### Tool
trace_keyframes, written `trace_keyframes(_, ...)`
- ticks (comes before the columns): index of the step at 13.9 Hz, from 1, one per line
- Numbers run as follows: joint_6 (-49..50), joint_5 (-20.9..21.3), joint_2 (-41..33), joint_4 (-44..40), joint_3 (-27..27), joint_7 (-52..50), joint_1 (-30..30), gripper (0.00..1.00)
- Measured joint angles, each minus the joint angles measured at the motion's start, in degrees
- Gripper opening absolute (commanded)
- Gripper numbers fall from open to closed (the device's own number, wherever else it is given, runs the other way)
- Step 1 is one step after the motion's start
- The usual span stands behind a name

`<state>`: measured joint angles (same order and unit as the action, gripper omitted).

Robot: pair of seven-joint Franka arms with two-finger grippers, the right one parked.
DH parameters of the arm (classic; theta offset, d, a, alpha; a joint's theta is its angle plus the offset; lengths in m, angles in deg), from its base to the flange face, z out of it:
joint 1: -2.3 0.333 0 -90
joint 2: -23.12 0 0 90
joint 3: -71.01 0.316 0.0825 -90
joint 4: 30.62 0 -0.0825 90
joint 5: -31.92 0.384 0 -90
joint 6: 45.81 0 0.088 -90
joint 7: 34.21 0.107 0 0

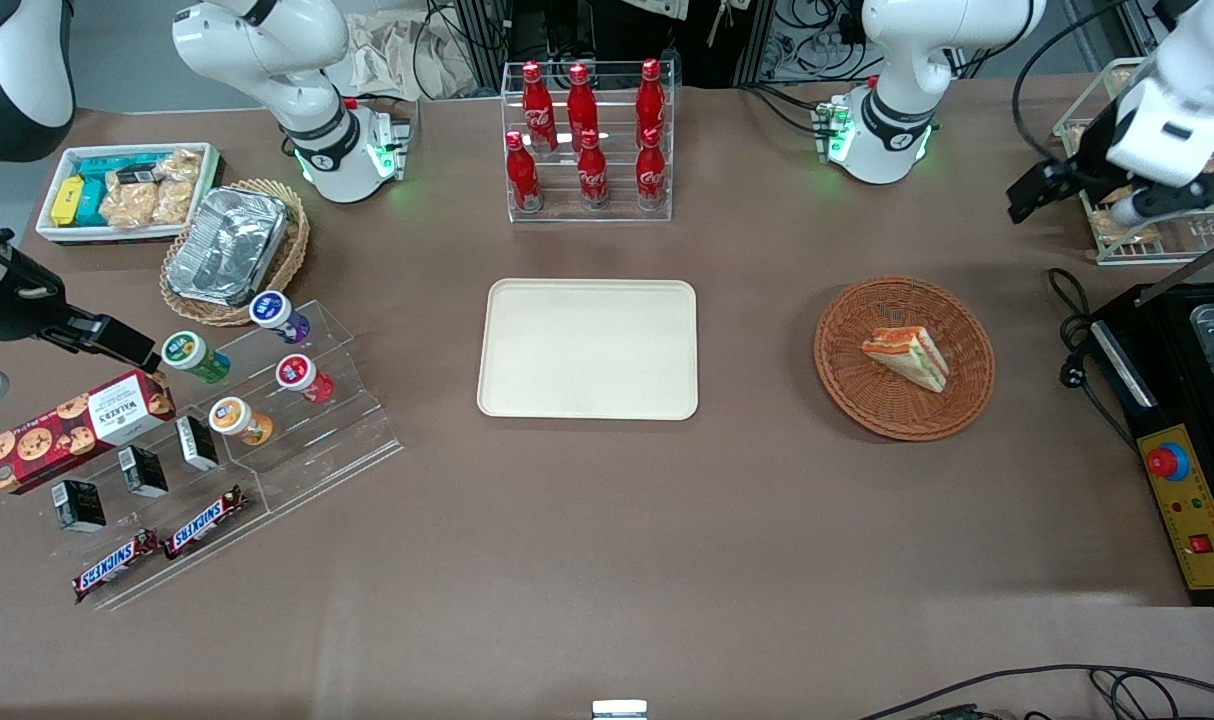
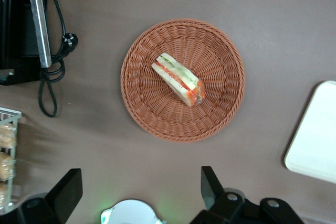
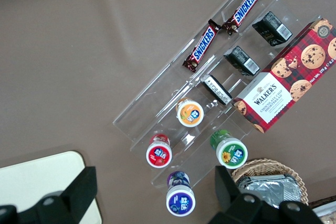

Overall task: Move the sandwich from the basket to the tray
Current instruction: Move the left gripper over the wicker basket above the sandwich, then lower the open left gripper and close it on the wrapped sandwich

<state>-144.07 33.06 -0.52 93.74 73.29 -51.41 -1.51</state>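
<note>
The sandwich (image 1: 907, 357), a white-bread wedge with orange-red and green layers, lies in the round reddish-brown wicker basket (image 1: 847, 375) toward the working arm's end of the table. The cream-beige tray (image 1: 587, 348) lies flat at the table's middle and holds nothing. My left gripper (image 1: 1029, 195) hangs high above the table, farther from the front camera than the basket. In the left wrist view the sandwich (image 2: 178, 78) lies in the basket (image 2: 220, 111), the tray's corner (image 2: 315, 140) shows beside it, and the gripper (image 2: 139, 187) is open and empty, its fingers wide apart.
A clear rack of red cola bottles (image 1: 587, 140) stands farther from the front camera than the tray. A black machine with a red button (image 1: 1177, 440), a cable (image 1: 1072, 340) and a wire rack of baked goods (image 1: 1147, 220) stand at the working arm's end. Snack stands (image 1: 217, 430) fill the parked arm's end.
</note>
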Motion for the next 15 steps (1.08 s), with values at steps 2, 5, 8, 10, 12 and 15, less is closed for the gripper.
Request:
trace_keyframes(2,-5.35,0.00,-0.24,4.09,0.00,-3.17,0.00,1.00)
trace_keyframes(5,-18.43,0.00,0.03,13.49,-0.03,-9.29,-0.03,1.00)
trace_keyframes(8,-27.80,0.00,1.60,20.01,-0.25,-14.81,-0.22,1.00)
trace_keyframes(10,-32.42,0.01,4.22,21.18,-0.94,-18.97,-0.30,1.00)
trace_keyframes(12,-36.71,0.02,7.61,21.21,-1.73,-22.47,-0.36,1.00)
trace_keyframes(15,-41.55,0.03,12.07,21.21,-2.21,-25.17,-0.37,1.00)
